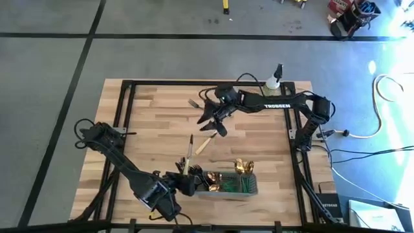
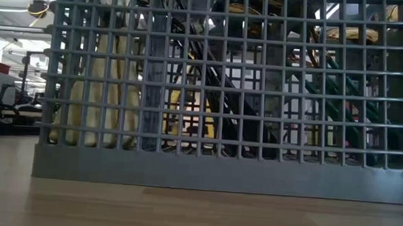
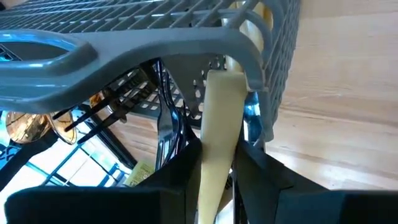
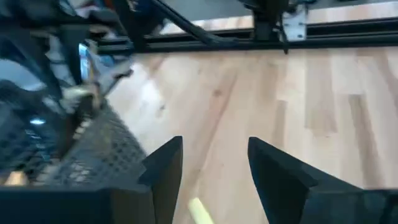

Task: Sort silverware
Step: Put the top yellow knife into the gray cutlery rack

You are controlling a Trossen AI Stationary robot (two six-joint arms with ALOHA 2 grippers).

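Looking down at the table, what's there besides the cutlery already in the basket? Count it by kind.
Loose on the wood: 2, a dark fork and a cream-handled utensil
Cream-handled piece in the left gripper: 1
Mesh basket: 1
Spray bottle: 1
Total: 5

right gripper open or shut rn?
Open. In the right wrist view the right gripper has a wide gap between its fingers, bare table showing through, nothing held.

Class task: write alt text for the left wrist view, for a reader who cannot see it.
The left tool grips a cream-handled utensil at the rim of the grey mesh caddy. Dark and gold silverware stands inside, with the wooden table beyond.
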